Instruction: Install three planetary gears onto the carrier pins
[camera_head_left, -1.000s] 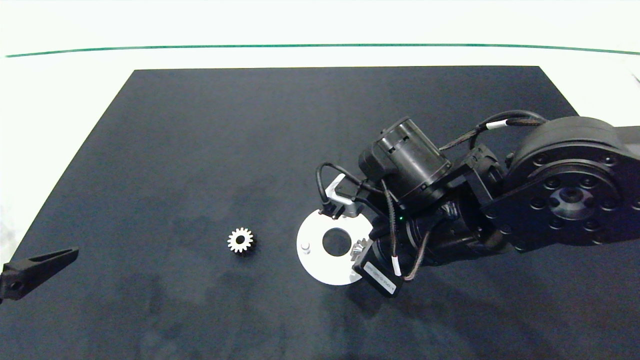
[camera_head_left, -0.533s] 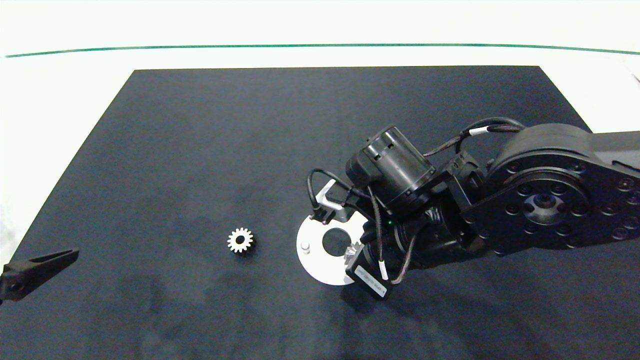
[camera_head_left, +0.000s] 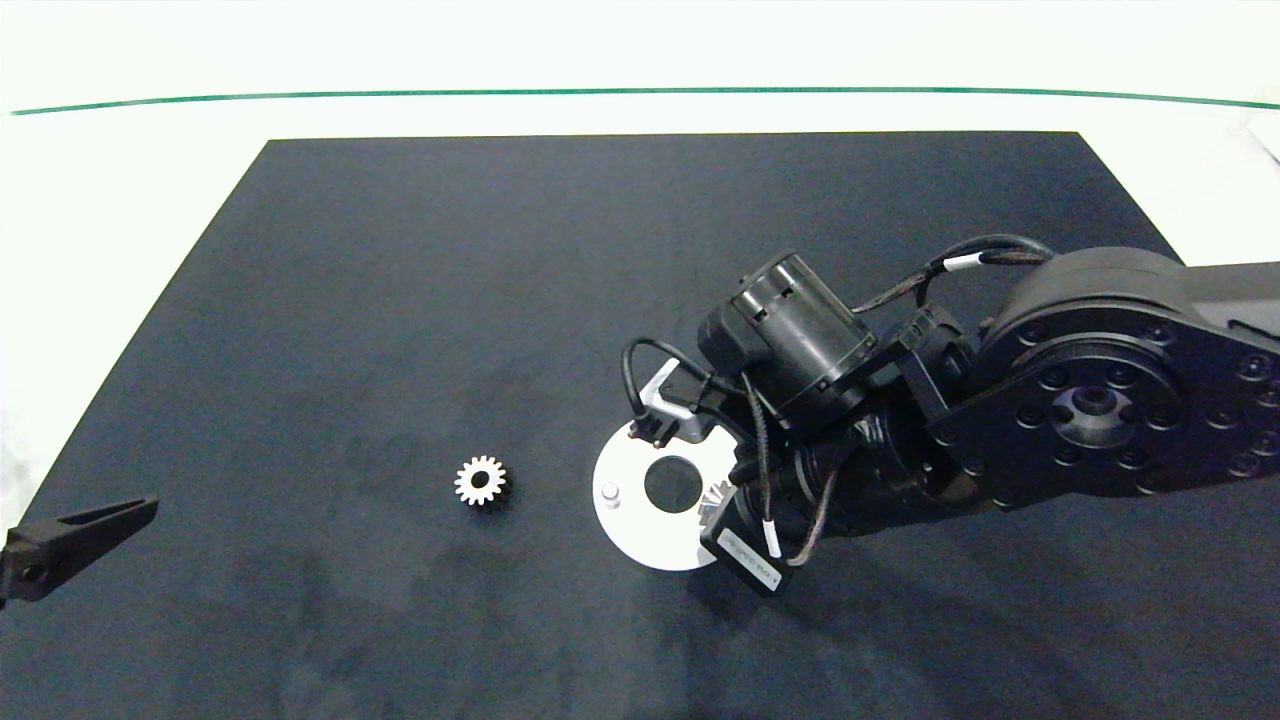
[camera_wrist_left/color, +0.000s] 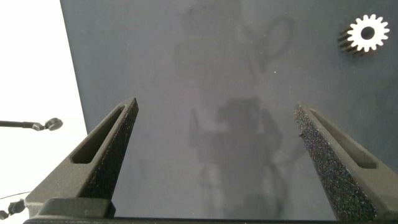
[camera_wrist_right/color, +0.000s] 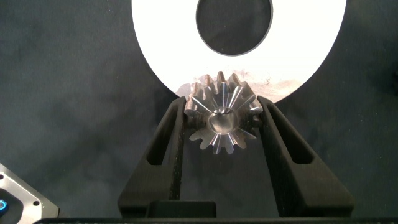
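Item one: a planetary gear (camera_wrist_right/color: 222, 120), silver, pinched between the two fingers of my right gripper (camera_wrist_right/color: 222, 134), tilted so its bore faces the wrist camera. It sits over the near rim of the white disc (camera_wrist_right/color: 155, 50), on the side nearest my right arm; whether it touches the disc I cannot tell.

Item two: a carrier pin (camera_head_left: 610, 491), short and white, upright near the disc's rim on the side away from my right arm. It is bare.

Item three: a second planetary gear (camera_head_left: 481, 481), flat on the dark mat (camera_head_left: 400, 300), apart from the disc towards my left arm.

Item four: my left gripper (camera_wrist_left/color: 214, 134), fingers spread wide with nothing between them, at the mat's left edge, well apart from that loose gear.
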